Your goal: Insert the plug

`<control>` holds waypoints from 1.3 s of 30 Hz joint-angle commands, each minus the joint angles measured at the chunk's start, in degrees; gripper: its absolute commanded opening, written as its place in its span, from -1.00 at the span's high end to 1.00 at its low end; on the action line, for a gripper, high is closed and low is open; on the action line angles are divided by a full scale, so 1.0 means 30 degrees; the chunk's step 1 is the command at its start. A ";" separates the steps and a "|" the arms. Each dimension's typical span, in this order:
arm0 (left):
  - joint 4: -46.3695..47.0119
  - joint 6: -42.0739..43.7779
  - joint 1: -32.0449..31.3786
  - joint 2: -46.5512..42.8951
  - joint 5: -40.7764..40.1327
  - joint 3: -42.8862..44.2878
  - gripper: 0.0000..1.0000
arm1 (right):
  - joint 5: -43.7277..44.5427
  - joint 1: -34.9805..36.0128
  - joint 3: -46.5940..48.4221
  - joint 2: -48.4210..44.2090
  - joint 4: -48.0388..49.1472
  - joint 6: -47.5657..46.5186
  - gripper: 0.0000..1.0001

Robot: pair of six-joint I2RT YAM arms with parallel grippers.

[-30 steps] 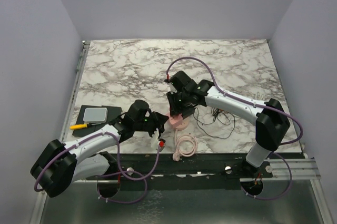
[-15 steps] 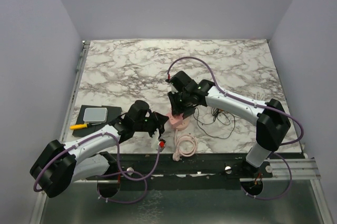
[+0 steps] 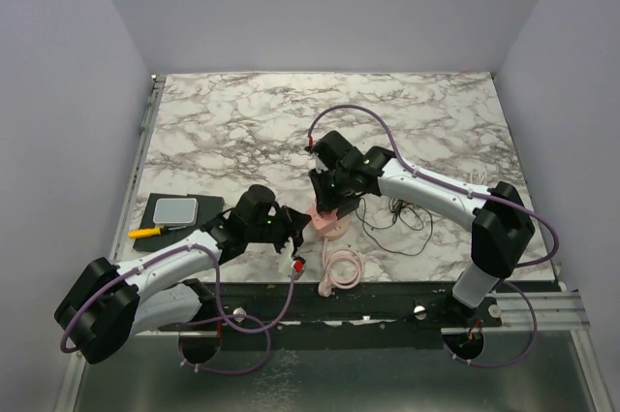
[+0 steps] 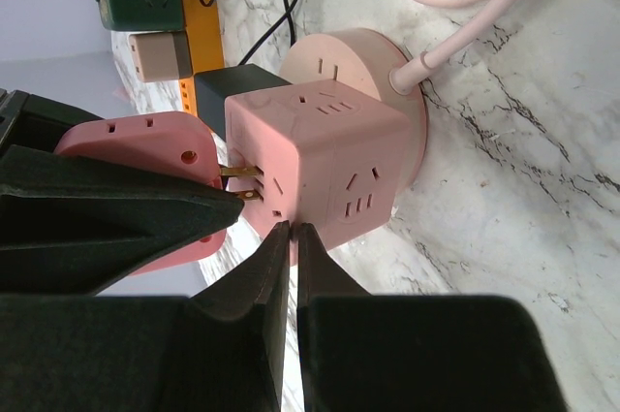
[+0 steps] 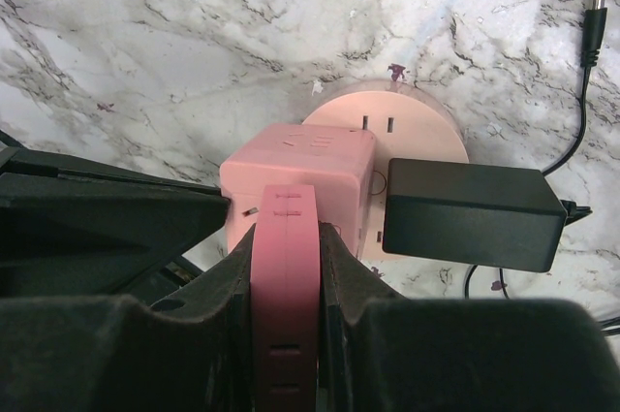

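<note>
Jaws of the left gripper (image 4: 289,237) have closed almost together, gripping nothing; their tips touch the lower edge of the cube socket (image 4: 325,155), I think to steady it. The right gripper (image 5: 286,237) is clamped on the pink plug (image 4: 145,145), whose prongs (image 4: 242,182) are only partly inside the socket.

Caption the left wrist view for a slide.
Prongs of the pink plug meet a side face of the pink cube socket; the shut left pincer points at its lower edge.

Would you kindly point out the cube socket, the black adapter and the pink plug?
cube socket (image 4: 320,170): left wrist view, front face.
black adapter (image 5: 465,213): right wrist view, top.
pink plug (image 5: 284,257): right wrist view, edge.
</note>
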 commanded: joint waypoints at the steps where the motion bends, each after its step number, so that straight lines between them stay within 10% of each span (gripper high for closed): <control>1: -0.0081 -0.0265 -0.0193 -0.0232 0.0099 -0.0215 0.85 | 0.0531 0.0283 0.0222 -0.0099 -0.0977 0.0007 0.99; 39: -0.0024 -0.0681 -0.0357 0.0414 -0.0016 0.0091 0.94 | 0.1645 0.1338 0.0221 0.1195 -0.1714 0.0022 0.99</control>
